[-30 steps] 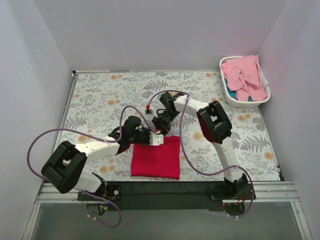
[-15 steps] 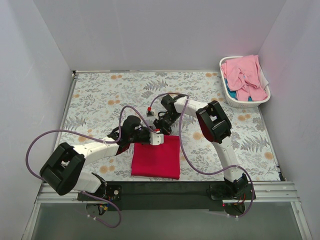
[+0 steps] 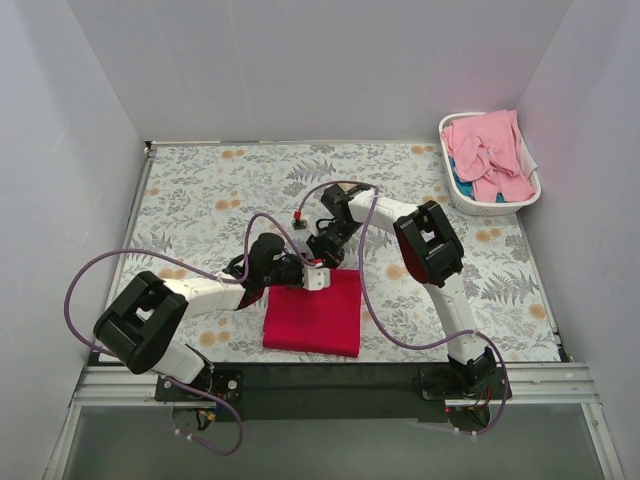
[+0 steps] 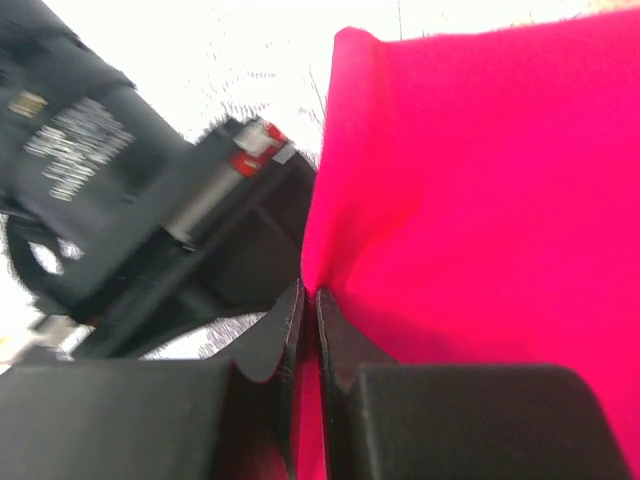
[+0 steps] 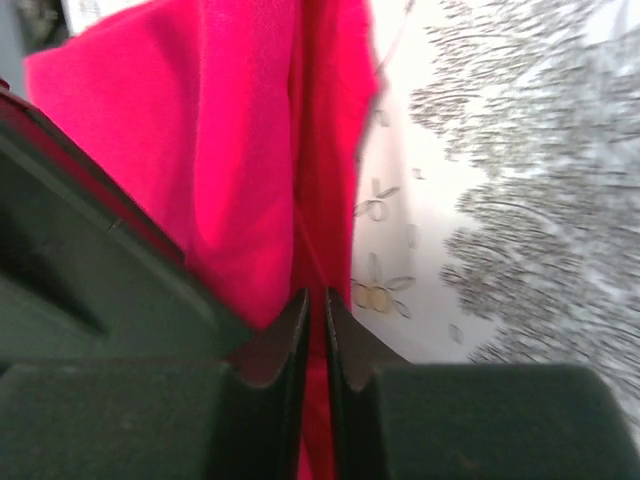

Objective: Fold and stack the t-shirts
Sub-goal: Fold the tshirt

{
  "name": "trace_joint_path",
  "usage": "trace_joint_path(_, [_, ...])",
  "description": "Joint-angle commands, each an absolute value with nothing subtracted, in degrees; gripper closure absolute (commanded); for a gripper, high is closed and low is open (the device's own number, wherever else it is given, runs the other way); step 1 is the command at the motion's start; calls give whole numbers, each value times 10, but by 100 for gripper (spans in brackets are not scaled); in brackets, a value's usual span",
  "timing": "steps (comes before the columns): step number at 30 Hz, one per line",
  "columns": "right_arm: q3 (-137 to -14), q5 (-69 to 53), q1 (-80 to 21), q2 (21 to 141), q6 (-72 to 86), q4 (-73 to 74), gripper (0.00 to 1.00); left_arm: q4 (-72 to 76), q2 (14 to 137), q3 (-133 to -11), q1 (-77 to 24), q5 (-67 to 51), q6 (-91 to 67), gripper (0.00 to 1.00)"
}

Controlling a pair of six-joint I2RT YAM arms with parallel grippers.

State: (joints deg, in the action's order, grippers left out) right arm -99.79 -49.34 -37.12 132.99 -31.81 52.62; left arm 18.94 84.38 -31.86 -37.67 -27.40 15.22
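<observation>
One red t-shirt (image 3: pixel 313 313) lies folded into a flat near-square, well apart from the basket (image 3: pixel 470 208), toward the near middle of the desk (image 3: pixel 200 200). Its edge on the basket's side of the fold is pinched twice: the left pincer (image 4: pixel 308 300) and the right pincer (image 5: pixel 317 300) each stand almost closed, with a thin ridge of red cloth between the jaws. That shirt looks nearly finished, though not yet let go. The pink t-shirts (image 3: pixel 487 150) sit crumpled in the basket, so most of the folding and all of the stacking remain. The cloth is soft, matte and creases easily. The basket is stiff white plastic, and the desk has a leafy print.
</observation>
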Motion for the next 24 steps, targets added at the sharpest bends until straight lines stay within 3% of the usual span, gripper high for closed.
trace_joint_path(1, [-1029,-396,-368,1301,-328,523,82,196,841,-306,-371,-255,161,100])
trace_joint_path(10, [-1072,-355,-351,1282,-309,525,68,145,810,-304,-371,-245,156,100])
trace_joint_path(16, [-1090,-360,-306,1257,-294,528,49,104,812,-335,-365,-227,134,100])
trace_joint_path(19, [-1082,-373,-279,1238,-280,528,44,116,830,-343,-351,-229,127,93])
trace_joint_path(21, [-1070,-391,-256,1219,-272,528,42,111,834,-363,-338,-229,100,76])
trace_joint_path(24, [-1037,-416,-227,1196,-266,527,41,59,824,-406,-299,-253,37,66])
